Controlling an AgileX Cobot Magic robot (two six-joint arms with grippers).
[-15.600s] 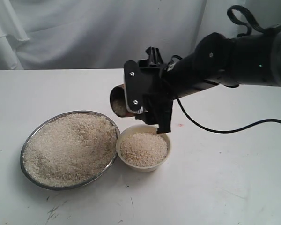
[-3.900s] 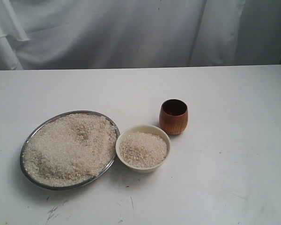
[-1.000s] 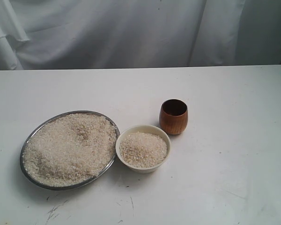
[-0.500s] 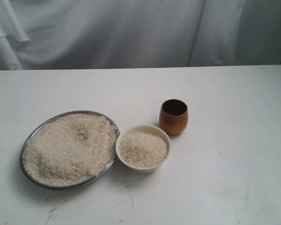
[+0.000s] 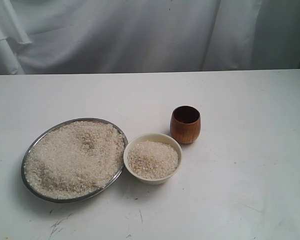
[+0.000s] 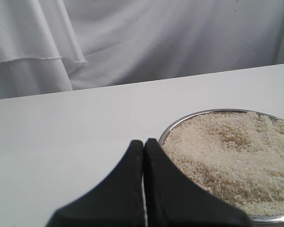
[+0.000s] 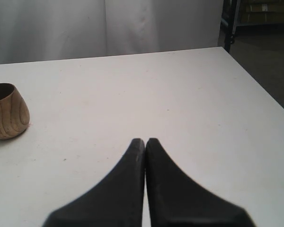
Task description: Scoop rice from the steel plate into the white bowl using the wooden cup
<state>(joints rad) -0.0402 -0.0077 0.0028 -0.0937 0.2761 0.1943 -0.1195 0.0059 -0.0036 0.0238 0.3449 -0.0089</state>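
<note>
Across the white desk [image 5: 250, 190], the widest thing is the steel plate [image 5: 23, 169], lying flat toward the left side with rice [image 5: 72, 160] heaped almost to its thin rim. Its shallow, open top looks suited to a sideways scooping pass. The white bowl [image 5: 151, 180] sits just beside the plate's right rim, touching or nearly so, which keeps any carry short. It already holds rice close to its lip, so I judge there is little room for more. The wooden cup [image 5: 185, 129] stands upright just behind and to the right of the bowl, apart from it, mouth up and dark inside. No rice can be made out in it. Bare desk lies open on its right and far sides, leaving a clear way in from there. The left claw [image 6: 143, 146] is pressed fully closed on nothing, held well above the desk beside the plate's rim. The right claw [image 7: 145, 142] is likewise closed and empty, well apart from the cup, with the desk's edge and dark floor off to one side.
</note>
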